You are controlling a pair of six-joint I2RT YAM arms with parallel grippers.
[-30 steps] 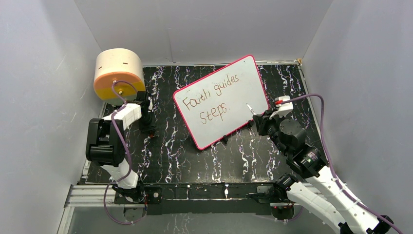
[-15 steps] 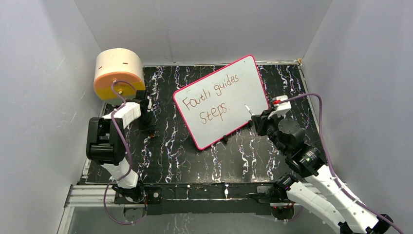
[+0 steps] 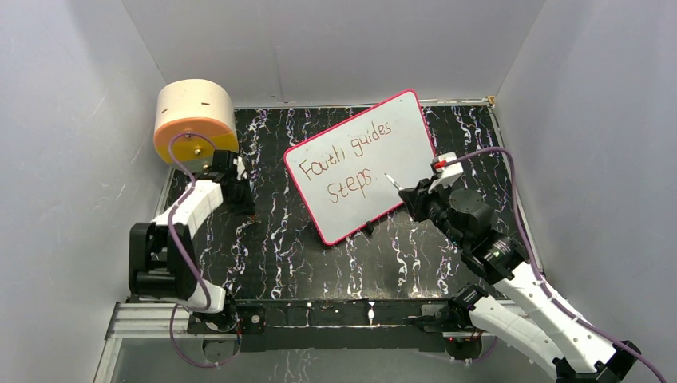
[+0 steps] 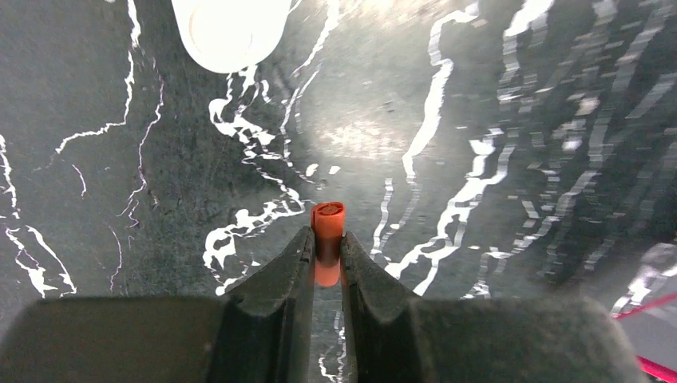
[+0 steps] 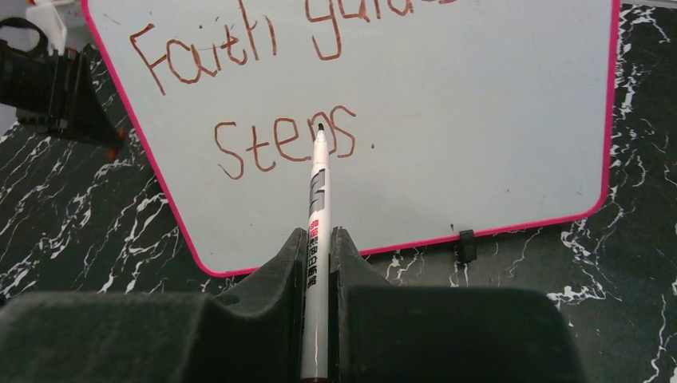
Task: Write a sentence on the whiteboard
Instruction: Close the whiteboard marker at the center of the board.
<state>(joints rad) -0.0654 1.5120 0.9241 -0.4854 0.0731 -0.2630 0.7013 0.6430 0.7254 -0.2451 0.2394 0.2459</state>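
So the right gripper [image 5: 318, 239] is clamped on a white marker [image 5: 318, 191], its tip by "Steps" in the sentence [image 5: 263, 148] on the whiteboard [image 5: 479, 120], which lies skewed on the marbled desk [image 4: 495, 120]. The left gripper [image 4: 327, 243] is pinching a little orange cap [image 4: 328, 219], well apart from the board.

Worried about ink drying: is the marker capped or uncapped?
Uncapped: the marker shows a bare tip; the left tool holds an orange cap.

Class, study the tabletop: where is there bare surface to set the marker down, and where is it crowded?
Bare: the front strip of table between the whiteboard and its near edge, and the far patch between the drum and the whiteboard. Crowded: the board's near right corner, where the right gripper holds the marker.
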